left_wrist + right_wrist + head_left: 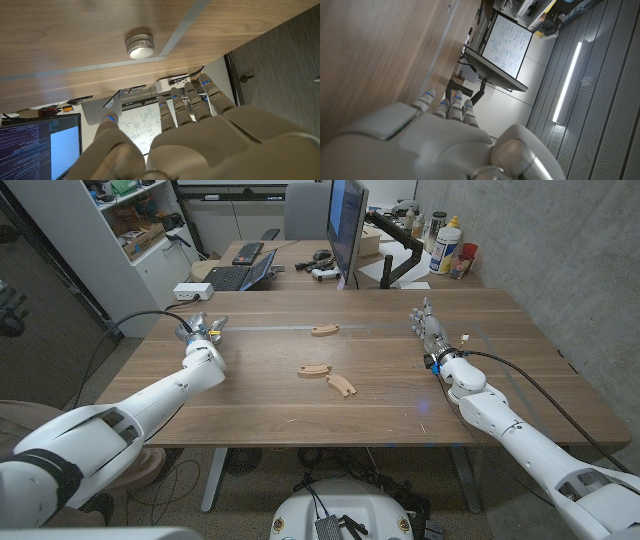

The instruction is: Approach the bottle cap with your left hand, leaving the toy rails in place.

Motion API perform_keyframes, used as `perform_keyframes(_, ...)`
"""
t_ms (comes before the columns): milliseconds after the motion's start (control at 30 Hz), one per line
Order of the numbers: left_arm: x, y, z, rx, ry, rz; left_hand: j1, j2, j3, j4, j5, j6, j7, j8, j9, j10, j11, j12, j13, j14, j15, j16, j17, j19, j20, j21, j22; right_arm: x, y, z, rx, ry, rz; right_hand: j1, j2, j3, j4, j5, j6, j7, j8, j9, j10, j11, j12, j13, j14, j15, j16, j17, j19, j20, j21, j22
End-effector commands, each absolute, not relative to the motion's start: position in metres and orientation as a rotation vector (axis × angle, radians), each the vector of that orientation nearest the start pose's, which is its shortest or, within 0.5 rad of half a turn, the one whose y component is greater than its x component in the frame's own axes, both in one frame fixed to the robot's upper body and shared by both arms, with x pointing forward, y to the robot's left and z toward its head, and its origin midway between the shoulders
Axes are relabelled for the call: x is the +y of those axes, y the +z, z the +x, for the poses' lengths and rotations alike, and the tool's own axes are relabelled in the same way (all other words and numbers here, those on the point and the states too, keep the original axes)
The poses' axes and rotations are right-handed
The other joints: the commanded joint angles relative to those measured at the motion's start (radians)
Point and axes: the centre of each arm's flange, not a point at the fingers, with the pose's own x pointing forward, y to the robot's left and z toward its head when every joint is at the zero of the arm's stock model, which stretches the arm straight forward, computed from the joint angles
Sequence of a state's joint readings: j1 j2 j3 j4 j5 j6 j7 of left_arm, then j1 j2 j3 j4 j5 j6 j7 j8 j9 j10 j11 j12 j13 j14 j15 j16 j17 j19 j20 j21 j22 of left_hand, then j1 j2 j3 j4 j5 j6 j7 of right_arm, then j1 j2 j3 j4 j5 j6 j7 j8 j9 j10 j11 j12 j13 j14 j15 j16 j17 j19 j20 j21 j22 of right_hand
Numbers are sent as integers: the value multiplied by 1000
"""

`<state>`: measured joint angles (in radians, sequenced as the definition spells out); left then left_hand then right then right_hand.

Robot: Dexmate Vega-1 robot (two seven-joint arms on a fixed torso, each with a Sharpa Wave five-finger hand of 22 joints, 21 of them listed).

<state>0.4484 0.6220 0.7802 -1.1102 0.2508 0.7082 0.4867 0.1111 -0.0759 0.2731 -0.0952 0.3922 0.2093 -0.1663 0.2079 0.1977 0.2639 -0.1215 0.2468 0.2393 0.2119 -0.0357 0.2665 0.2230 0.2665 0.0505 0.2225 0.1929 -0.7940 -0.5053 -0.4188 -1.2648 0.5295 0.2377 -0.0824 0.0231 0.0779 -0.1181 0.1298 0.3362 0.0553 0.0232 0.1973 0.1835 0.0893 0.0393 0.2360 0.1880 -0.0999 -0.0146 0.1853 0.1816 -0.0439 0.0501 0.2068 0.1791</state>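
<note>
A small silver ribbed bottle cap [139,43] lies on the wooden table next to a pale strip, a short way beyond my left hand's fingertips [206,82] and apart from them. My left hand [201,332] hovers over the table's far left part with its fingers spread and holds nothing. Three curved wooden toy rails lie mid-table: one far [324,330], one in the centre [314,369], one nearer [341,385]. All are well to the right of the left hand. My right hand [428,330] stands at the far right, fingers extended, holding nothing.
Behind the table [260,415] stands a second desk with a monitor [346,220], a laptop [240,275] and a keyboard [247,252]. Bottles [447,245] stand at the back right, and a shelf unit [110,230] at the back left. A concrete wall runs along the right.
</note>
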Motion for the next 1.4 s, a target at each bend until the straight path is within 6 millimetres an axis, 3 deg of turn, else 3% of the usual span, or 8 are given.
perform_keyframes(33,402,8,700,-26,766,1199,9,8,6,-5,6,10,2,8,2,4,-10,-5,5,8,-61,4,1,10,-1,6,2,-285,-28,668,-545,114,-72,10,38,4,3,6,4,1,-5,3,3,-2,-1,3,-4,-2,0,1,0,7,-1,2)
perform_keyframes(1400,388,-10,714,-12,703,1265,25,27,12,-9,10,20,-2,10,3,10,-19,-4,7,12,-73,2,0,19,-9,5,2,-285,-28,670,-543,107,-74,10,39,6,3,5,8,1,-4,3,3,-4,-3,3,-4,-2,0,1,1,8,-4,2)
